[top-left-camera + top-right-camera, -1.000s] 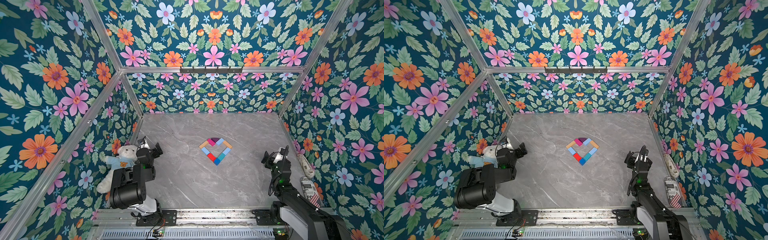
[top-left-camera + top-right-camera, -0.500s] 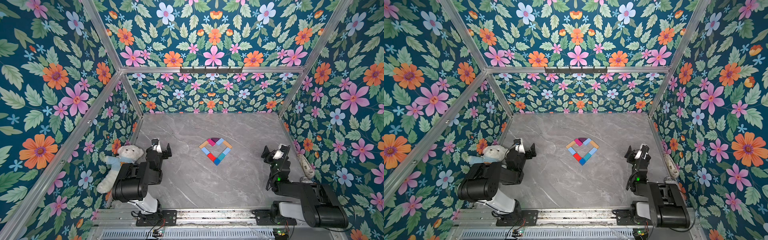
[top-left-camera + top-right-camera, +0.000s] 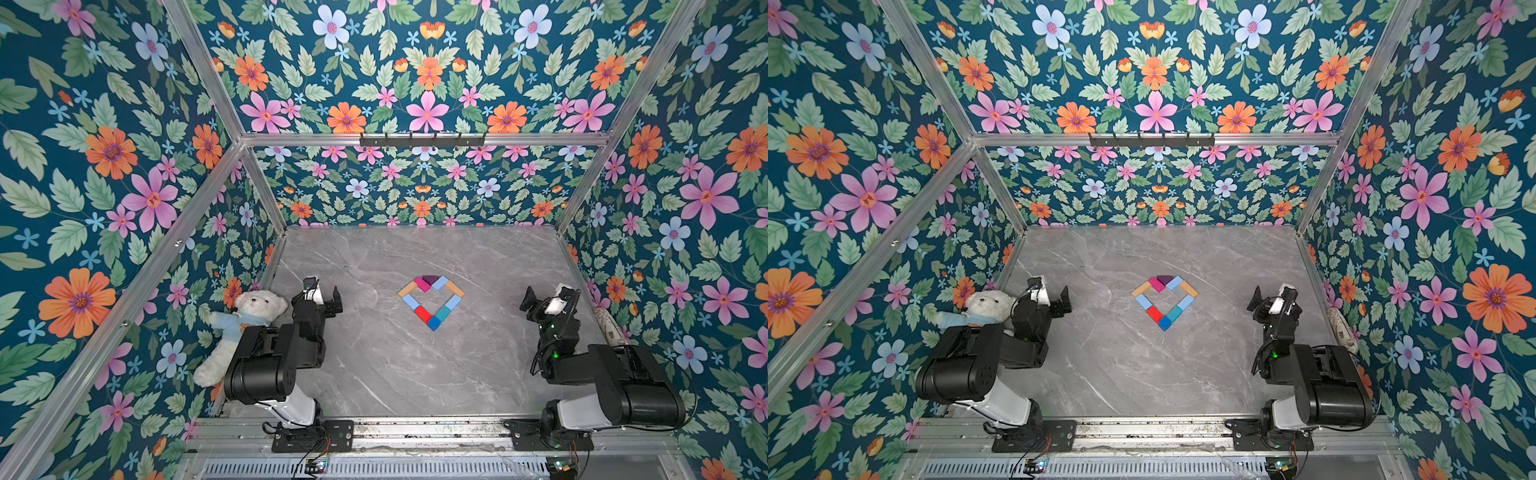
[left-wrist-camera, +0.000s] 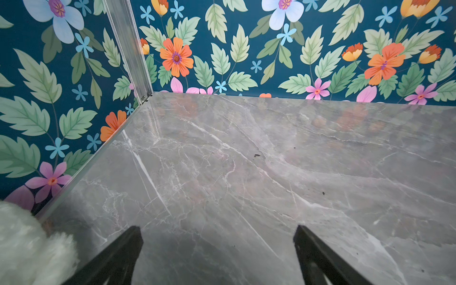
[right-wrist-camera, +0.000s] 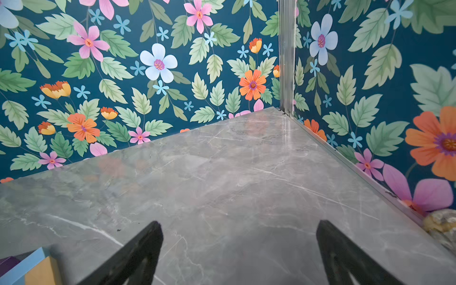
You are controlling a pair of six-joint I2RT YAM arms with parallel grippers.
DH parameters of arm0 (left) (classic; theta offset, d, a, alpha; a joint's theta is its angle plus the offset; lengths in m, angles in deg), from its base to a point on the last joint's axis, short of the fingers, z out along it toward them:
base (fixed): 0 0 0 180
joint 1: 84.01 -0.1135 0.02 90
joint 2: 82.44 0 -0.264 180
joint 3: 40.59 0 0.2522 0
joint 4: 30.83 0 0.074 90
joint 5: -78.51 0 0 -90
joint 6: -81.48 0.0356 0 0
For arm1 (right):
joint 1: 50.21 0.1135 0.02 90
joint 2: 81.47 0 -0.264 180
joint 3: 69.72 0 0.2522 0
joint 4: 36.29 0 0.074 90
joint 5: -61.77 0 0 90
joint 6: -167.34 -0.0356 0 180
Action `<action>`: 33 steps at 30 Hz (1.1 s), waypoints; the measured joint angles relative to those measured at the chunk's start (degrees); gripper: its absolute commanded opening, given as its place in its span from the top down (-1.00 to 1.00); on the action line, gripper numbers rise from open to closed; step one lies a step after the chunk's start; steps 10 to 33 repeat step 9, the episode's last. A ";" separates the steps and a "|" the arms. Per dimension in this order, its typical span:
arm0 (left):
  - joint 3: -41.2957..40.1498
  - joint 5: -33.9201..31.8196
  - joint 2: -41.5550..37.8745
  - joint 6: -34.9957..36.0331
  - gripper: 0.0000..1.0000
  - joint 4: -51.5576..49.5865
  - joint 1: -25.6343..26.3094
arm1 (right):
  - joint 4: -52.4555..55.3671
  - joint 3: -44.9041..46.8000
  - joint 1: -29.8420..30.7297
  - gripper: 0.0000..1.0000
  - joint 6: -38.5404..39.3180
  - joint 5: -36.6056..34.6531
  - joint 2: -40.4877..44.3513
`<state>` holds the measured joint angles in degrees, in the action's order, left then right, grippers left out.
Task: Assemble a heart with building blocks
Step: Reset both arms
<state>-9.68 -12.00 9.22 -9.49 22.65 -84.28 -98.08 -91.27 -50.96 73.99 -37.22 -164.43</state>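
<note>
We hold our left jaws spread and empty over the worktop [image 4: 246,160], a white teddy bear [image 3: 253,305] just beside that arm. Our right jaws gape empty too. The heart [image 3: 423,313] lies mid-worktop between the arms, touching neither.

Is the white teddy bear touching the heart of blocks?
No, the teddy bear lies at the edge of the table, well apart from the heart.

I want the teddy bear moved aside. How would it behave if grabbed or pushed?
The teddy bear looks plush and lies slumped by the wall, so probably floppy and light. Its fuzzy fur would likely compress under a grip rather than slip.
</note>
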 measured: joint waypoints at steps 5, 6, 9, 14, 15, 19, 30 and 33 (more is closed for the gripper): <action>0.00 0.00 -0.02 0.00 -0.99 0.00 0.00 | 0.59 -0.11 0.00 -0.99 0.02 0.17 -0.07; 0.00 0.00 -0.02 0.00 -0.99 0.00 0.00 | 0.85 -0.24 0.00 -0.99 0.02 0.28 -0.07; 0.00 0.00 -0.02 0.00 -0.99 0.00 0.00 | 0.85 -0.39 0.00 -0.99 0.00 0.74 -0.09; 0.00 0.00 -0.02 0.00 -0.99 0.00 0.00 | 0.85 -0.39 0.00 -0.99 0.00 0.74 -0.09; 0.00 0.00 -0.02 0.00 -0.99 0.00 0.00 | 0.85 -0.39 0.00 -0.99 0.00 0.74 -0.09; 0.00 0.00 -0.02 0.00 -0.99 0.00 0.00 | 0.85 -0.39 0.00 -0.99 0.00 0.74 -0.09; 0.00 0.00 -0.02 0.00 -0.99 0.00 0.00 | 0.85 -0.39 0.00 -0.99 0.00 0.74 -0.09; 0.00 0.00 -0.02 0.00 -0.99 0.00 0.00 | 0.85 -0.39 0.00 -0.99 0.00 0.74 -0.09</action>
